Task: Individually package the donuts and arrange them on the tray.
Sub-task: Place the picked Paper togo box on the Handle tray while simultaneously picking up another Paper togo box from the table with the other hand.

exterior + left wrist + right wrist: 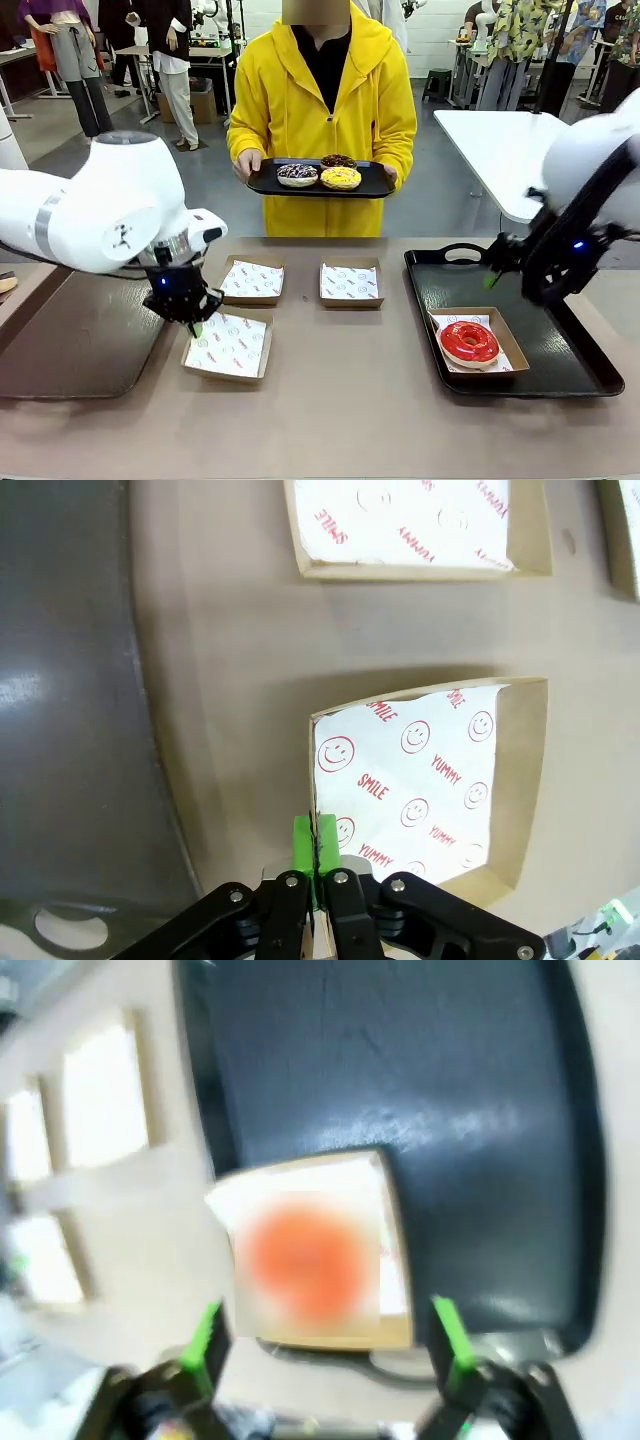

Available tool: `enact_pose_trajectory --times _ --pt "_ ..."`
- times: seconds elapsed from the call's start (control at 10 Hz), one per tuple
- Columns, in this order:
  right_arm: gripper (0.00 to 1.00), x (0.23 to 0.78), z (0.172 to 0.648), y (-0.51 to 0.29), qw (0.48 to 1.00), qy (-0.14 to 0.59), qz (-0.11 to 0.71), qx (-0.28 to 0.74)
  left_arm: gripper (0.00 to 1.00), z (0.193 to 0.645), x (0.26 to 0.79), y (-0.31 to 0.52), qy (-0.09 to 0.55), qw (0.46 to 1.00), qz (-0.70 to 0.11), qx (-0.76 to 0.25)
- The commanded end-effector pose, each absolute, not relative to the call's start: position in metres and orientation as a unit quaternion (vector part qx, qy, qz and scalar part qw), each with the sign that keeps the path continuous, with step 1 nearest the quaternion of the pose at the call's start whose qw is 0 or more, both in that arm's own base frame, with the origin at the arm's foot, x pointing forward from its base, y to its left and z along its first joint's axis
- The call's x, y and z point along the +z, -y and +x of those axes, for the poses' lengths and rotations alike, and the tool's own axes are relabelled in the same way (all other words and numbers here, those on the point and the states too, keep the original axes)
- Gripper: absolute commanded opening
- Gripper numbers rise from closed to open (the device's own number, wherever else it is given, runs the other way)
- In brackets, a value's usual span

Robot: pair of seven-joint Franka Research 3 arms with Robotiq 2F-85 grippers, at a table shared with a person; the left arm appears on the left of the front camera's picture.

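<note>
Left gripper (316, 832): pinched shut on the rim of the empty box (523, 780) (thin card).
Right gripper (330, 1335): jaws apart, nothing held.
Handling: the box should be kept level.

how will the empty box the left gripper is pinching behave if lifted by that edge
Probably light: the box is thin, shallow cardboard. Pinched at one wall by the left gripper, it will likely tilt. Its curling liner may slip.

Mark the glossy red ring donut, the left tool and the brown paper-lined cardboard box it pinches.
glossy red ring donut (451, 343), front view: icing left of hole.
left tool (316, 822), left wrist view: between shut fingertips.
brown paper-lined cardboard box (522, 780), left wrist view: right wall.
</note>
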State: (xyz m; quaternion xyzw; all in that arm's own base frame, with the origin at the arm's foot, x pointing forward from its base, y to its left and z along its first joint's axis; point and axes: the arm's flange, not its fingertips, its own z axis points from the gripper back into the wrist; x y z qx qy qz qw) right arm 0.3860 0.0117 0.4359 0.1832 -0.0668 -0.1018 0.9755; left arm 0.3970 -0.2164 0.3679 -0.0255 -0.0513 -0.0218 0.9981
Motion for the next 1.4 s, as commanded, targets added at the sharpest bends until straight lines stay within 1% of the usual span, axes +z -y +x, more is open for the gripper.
enact_pose_trajectory --times 0.0,0.1,0.2,0.4,0.5,0.6,0.7,0.9,1.3 --pt "1.00 0.484 0.344 0.064 0.921 0.095 0.345 -0.155 0.00 0.395 0.416 0.212 0.074 0.997 -0.030 -0.001" --pt "1.00 0.499 0.334 0.099 0.891 0.113 0.402 -0.179 0.00 0.400 0.437 0.214 0.079 0.996 -0.032 -0.001" --pt "1.00 0.506 0.327 0.129 0.870 0.121 0.445 -0.178 0.00 0.404 0.458 0.219 0.083 0.996 -0.029 -0.006" --pt "1.00 0.499 0.319 0.185 0.831 0.119 0.514 -0.177 0.00 0.418 0.493 0.228 0.104 0.994 -0.019 0.004" --pt "1.00 0.484 0.318 0.213 0.812 0.115 0.542 -0.183 0.00 0.429 0.509 0.233 0.113 0.993 -0.010 0.014" --pt "1.00 0.469 0.319 0.232 0.804 0.112 0.556 -0.179 0.00 0.439 0.519 0.238 0.117 0.993 -0.005 0.018" --pt "1.00 0.454 0.320 0.246 0.807 0.101 0.561 -0.153 0.00 0.450 0.528 0.244 0.120 0.993 0.001 0.024" --pt "1.00 0.428 0.322 0.266 0.810 0.111 0.565 -0.115 0.00 0.472 0.535 0.257 0.120 0.992 0.016 0.035" --pt "1.00 0.402 0.324 0.275 0.808 0.128 0.569 -0.083 0.00 0.516 0.529 0.264 0.101 0.994 0.011 0.050"
